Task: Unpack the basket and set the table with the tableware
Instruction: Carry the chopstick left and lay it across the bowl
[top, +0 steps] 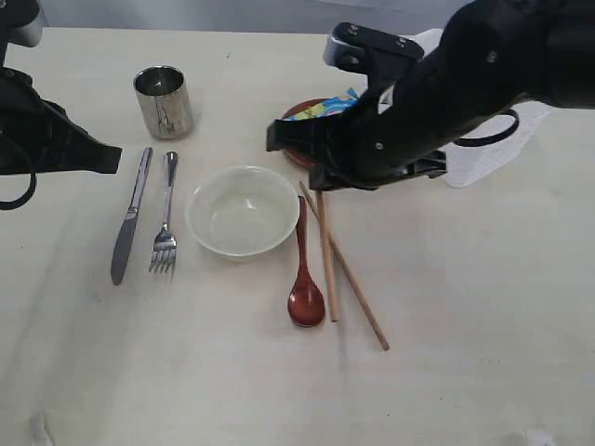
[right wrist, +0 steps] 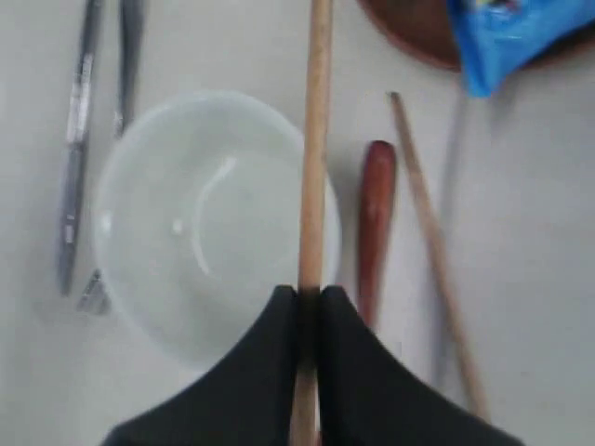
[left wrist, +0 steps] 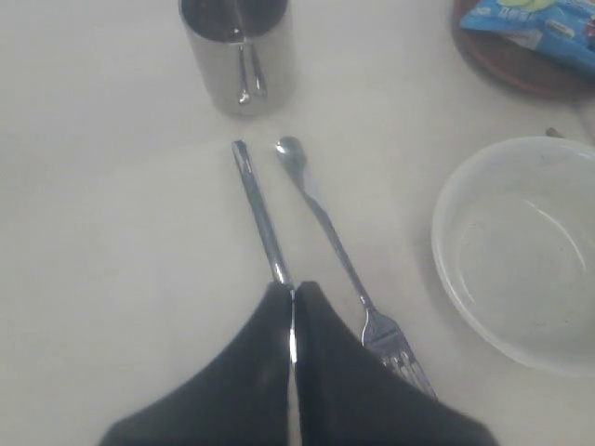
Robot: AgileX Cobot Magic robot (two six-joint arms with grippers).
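The right pincer (right wrist: 309,295) is clamped narrow on one pale wooden chopstick (right wrist: 314,139), just right of the white round bowl (top: 242,211). With so thin and round a shaft, that pinch looks like the weak point: the stick could roll or pivot between the tips and drop. Its free length runs toward the near edge beside the reddish-brown wooden spoon (top: 305,269) and the second wooden chopstick (top: 353,283). A sideways swing could knock either askew or clip the bowl's rim. The black arm hangs over the brown round plate (right wrist: 409,28) and the blue crisp packet (right wrist: 511,37), so dipping low there could shove them. The white lattice plastic basket (top: 483,167) sits far right, behind the arm. The left pincer (left wrist: 293,293) is closed on nothing, close to the steel knife (left wrist: 260,209), which lies beside the steel fork (left wrist: 325,223) on the pale cream desk (top: 465,353). The shiny steel cup (top: 164,100) stands farther back. A descent could nudge the knife out of line.
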